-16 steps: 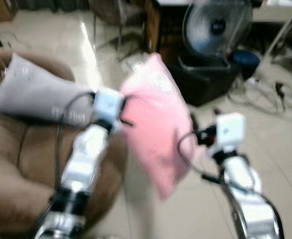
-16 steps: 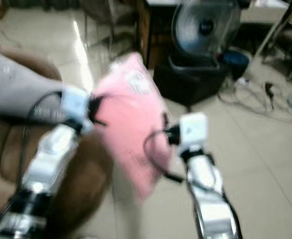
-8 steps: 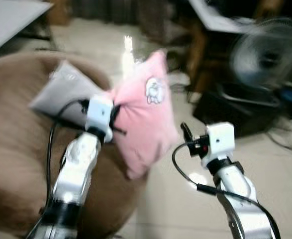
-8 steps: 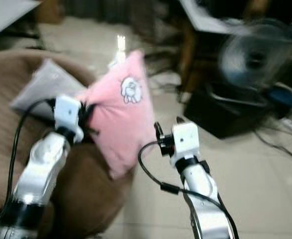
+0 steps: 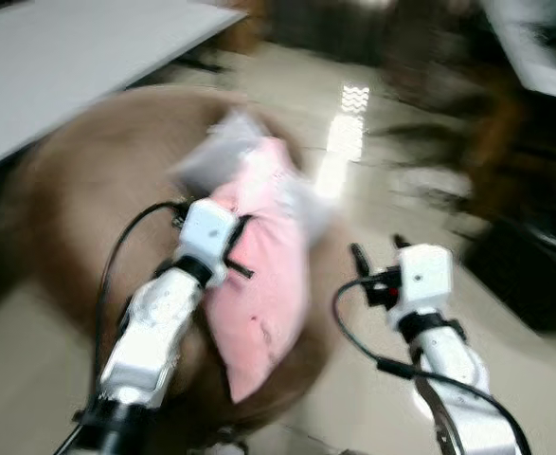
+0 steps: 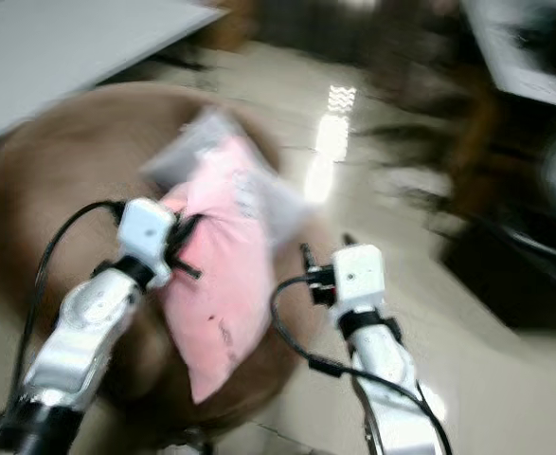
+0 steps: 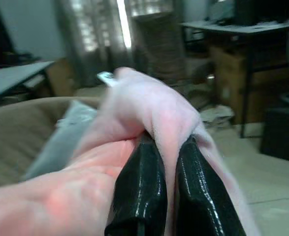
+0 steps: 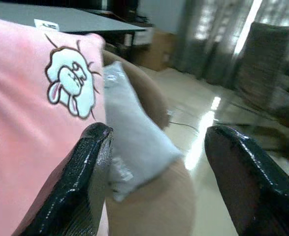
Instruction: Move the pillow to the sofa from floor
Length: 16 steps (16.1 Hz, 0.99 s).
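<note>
Left gripper (image 7: pixel 170 167) is pinched tight on a fold of the pink pillow (image 5: pixel 263 275), so I've got it up off the floor. It hangs over the brown sofa (image 5: pixel 79 190), w/ its low corner dangling near the front edge. A grey pillow (image 8: pixel 129 142) lies on the sofa just behind it. Right gripper (image 8: pixel 159 172) has its fingers spread wide, holding nothing, right beside the pink one. Head views are blurry. I think most of the job is done. What's left: lower it onto the seat, let go, pull my arm back.
</note>
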{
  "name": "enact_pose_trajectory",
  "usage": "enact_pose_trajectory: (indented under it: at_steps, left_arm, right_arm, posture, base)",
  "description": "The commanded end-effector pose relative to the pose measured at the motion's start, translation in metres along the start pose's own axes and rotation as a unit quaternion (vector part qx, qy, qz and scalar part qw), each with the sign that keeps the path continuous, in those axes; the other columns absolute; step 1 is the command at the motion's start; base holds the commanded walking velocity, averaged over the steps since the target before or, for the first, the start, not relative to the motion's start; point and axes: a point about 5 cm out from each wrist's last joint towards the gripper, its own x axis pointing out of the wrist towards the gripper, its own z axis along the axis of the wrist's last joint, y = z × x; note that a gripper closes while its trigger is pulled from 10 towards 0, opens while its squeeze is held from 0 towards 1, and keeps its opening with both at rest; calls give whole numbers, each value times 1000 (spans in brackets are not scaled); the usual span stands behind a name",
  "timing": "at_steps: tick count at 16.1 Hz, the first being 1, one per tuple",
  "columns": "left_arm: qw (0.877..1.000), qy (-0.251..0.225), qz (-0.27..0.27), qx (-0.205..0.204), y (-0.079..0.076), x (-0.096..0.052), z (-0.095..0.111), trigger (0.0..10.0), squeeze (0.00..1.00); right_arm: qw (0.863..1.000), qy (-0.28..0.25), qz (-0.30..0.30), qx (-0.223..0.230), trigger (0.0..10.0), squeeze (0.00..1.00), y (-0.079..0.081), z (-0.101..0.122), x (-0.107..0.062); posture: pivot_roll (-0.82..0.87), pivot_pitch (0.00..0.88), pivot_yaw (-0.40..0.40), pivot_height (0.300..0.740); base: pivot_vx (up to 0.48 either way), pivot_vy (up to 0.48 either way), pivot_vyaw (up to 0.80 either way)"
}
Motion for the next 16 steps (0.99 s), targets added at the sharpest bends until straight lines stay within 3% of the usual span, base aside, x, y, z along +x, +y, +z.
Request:
enact_pose_trajectory:
  at_steps: [1, 3, 5, 9, 10, 13, 16]
  left_arm:
    - [1000, -26, -15, 4, -5, 9, 14, 10000, 0]
    - [999, -12, -46, 10, -12, 27, 9, 10000, 0]
    - [999, -2, -37, 18, -8, 40, 7, 10000, 0]
    - [999, 31, 15, 22, 9, 58, 4, 10000, 0]
    - [998, 35, 42, 17, 16, 64, 3, 10000, 0]
    - [993, 73, 83, 38, 27, 77, -4, 10000, 0]
    - [985, 120, 121, 20, 22, 85, -20, 10000, 0]
  right_arm:
    - [1000, 6, -22, 4, 10000, 0, -7, -4, -2]
    - [999, 14, -36, 16, 10000, 0, -10, -8, -4]
    - [1000, 14, -19, -3, 10000, 0, -5, -7, -5]
    - [1000, 19, -5, -5, 10000, 0, 1, -10, -8]
    - [999, 24, -10, 22, 10000, 0, 1, -12, -10]
    - [999, 25, 13, 19, 10000, 0, 5, -13, -12]
    - [995, 50, 81, 6, 10000, 0, 13, -21, -20]
  posture:
    - [91, 50, -31, 740]
    - [79, 47, -20, 740]
    - [70, 43, -13, 740]
    - [61, 40, -3, 740]
    - [61, 38, -1, 740]
    - [59, 36, -6, 740]
    - [48, 55, -25, 740]
  base:
    - [0, 0, 0]
    - [315, 0, 0]
    - [337, 0, 262]
    - [339, 0, 800]
    - [0, 0, 0]
    - [0, 0, 0]
    - [0, 0, 0]
